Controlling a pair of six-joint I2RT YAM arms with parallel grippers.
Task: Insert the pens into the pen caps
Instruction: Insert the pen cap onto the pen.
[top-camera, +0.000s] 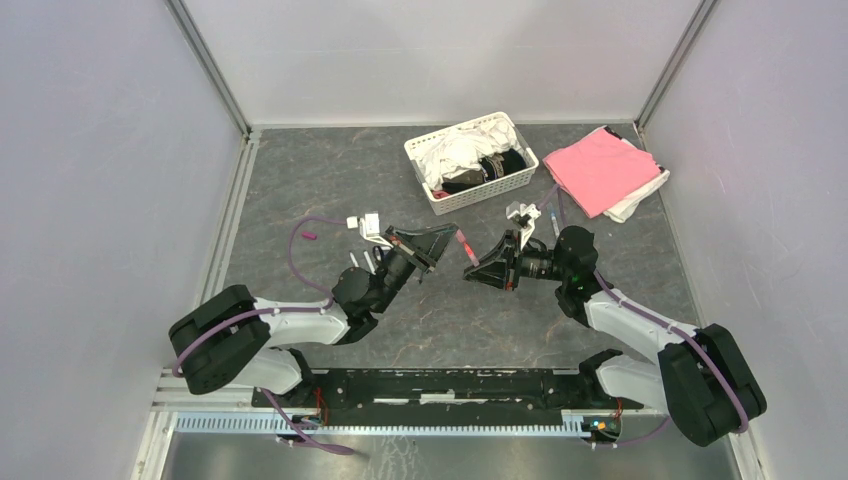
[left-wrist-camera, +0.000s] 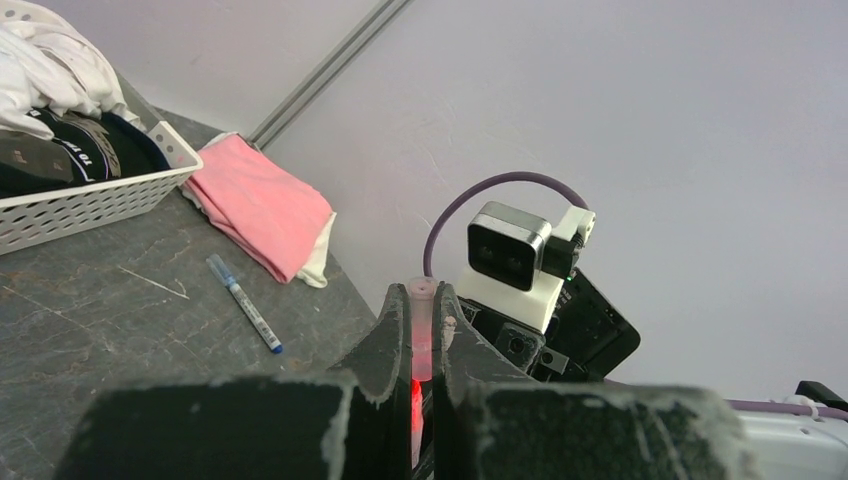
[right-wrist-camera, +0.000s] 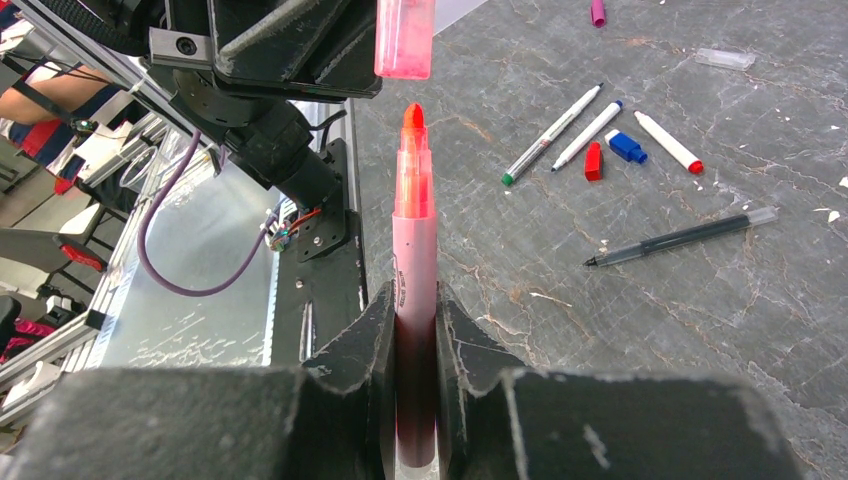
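My left gripper (left-wrist-camera: 424, 300) is shut on a translucent pink pen cap (left-wrist-camera: 423, 335), which shows in the right wrist view as the cap (right-wrist-camera: 404, 38) hanging open end down. My right gripper (right-wrist-camera: 414, 300) is shut on a pink highlighter pen (right-wrist-camera: 414, 225). Its orange-red tip points at the cap, a small gap below it and slightly to the right. Both grippers meet above the table's middle, left (top-camera: 445, 252) and right (top-camera: 474, 270). On the table lie white pens (right-wrist-camera: 552, 135) (right-wrist-camera: 668, 142), a dark pen (right-wrist-camera: 680, 237), a red cap (right-wrist-camera: 593, 160) and a blue cap (right-wrist-camera: 626, 146).
A white basket (top-camera: 470, 195) of clothes stands at the back, with a folded pink cloth (top-camera: 600, 170) to its right. A blue-capped pen (left-wrist-camera: 244, 302) lies near that cloth. A magenta cap (top-camera: 310, 236) lies at the left. Grey walls close in both sides.
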